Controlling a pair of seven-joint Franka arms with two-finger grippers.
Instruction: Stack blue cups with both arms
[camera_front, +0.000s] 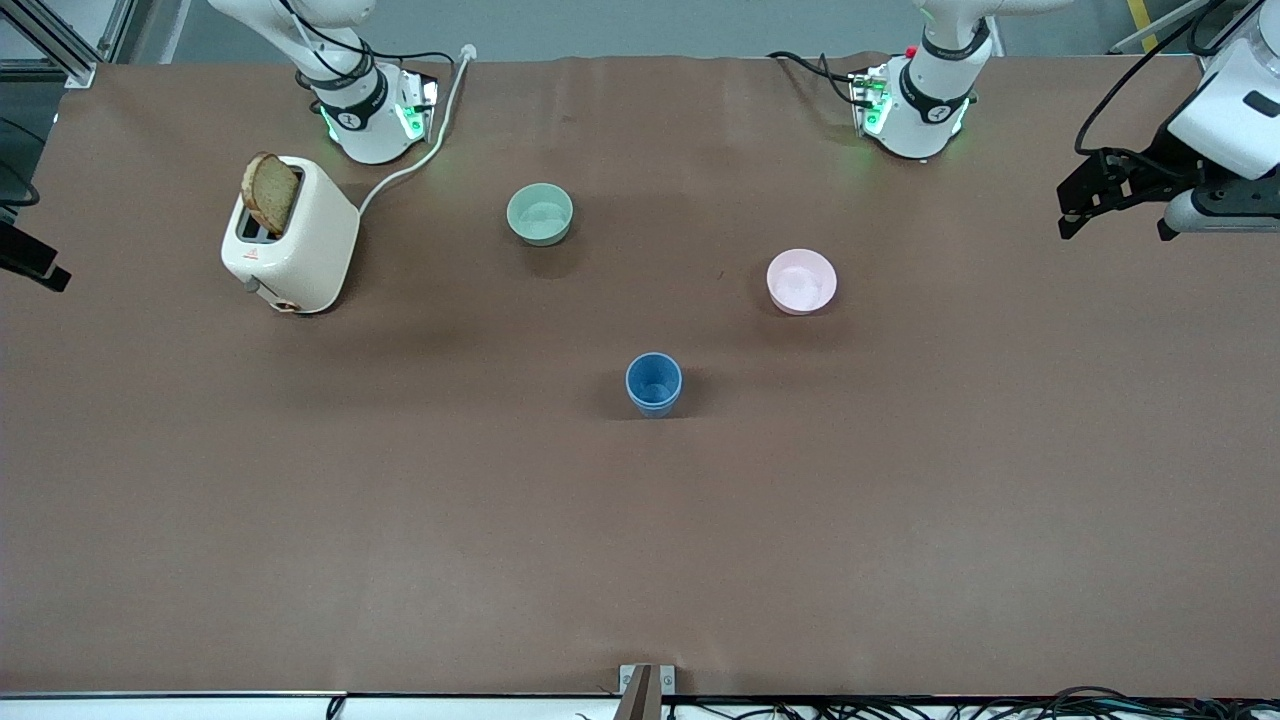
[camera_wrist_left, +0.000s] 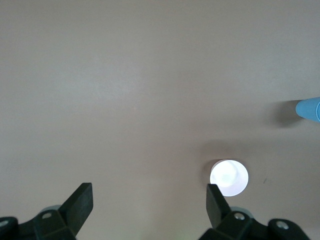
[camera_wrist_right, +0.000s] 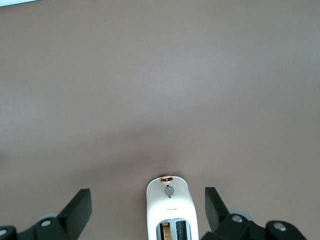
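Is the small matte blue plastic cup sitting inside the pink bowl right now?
No, the small matte blue plastic cup stands by itself on the brown table, apart from the pink bowl and nearer to the front camera.

one matte blue cup (camera_front: 654, 383) stands upright, mouth open, well apart from the left gripper (camera_front: 1085, 200) and not under either gripper.
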